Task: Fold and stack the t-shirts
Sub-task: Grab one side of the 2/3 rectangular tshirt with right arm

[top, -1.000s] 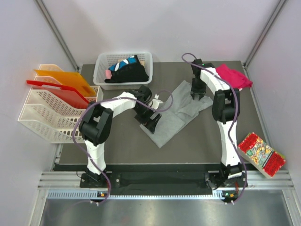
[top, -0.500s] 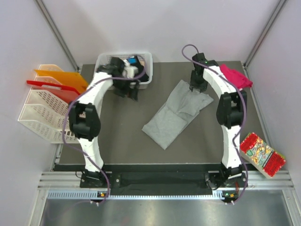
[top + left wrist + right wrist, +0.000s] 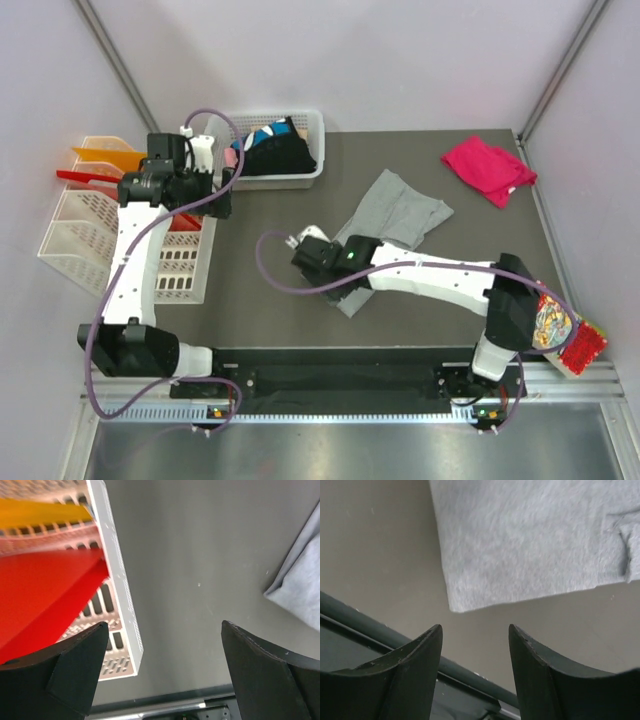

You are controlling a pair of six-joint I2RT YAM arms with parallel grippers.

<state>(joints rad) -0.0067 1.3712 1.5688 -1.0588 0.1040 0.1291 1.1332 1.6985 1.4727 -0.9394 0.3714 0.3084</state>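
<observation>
My left arm (image 3: 125, 265) and right arm (image 3: 430, 280) are white shells with black joints, each strung with a purple cable (image 3: 262, 258), and my left gripper (image 3: 164, 626) and right gripper (image 3: 475, 629) carry broad matte-black curved fingers (image 3: 270, 675).

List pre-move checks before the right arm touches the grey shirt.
1. Right gripper open, empty: ok.
2. Grey shirt corner just ahead of its fingertips: ok.
3. Left gripper open, empty, off by the white tray: ok.
4. Grey shirt lying smooth: not ok, far end looks rumpled.
5. Pink shirt apart from grey shirt: ok.
6. Black shirts in basket: ok.
</observation>
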